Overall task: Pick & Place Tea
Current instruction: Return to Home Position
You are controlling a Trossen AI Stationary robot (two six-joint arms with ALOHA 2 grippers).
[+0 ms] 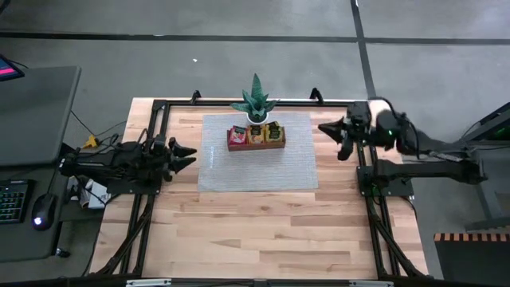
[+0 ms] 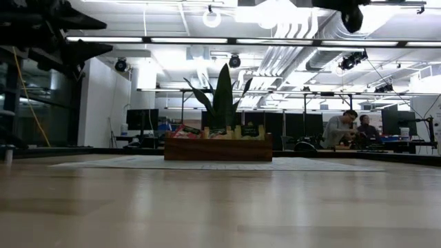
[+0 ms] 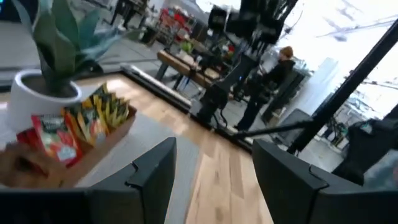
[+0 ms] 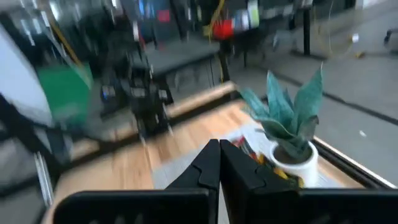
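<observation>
Dark fingers spread apart with nothing between them: that is my left gripper (image 1: pixel 194 156), hanging just beside the left edge of the grey mat (image 1: pixel 239 171). My right gripper (image 4: pixel 219 149) hangs off the mat's right side, fingers pressed together and empty. Between us, on the mat, sits the wooden tray (image 1: pixel 256 147) with the tea (image 1: pixel 255 134) standing inside: red packets at the left end, orange and yellow further right, as far as I can judge. A potted plant (image 1: pixel 255 104) stands just behind it.
</observation>
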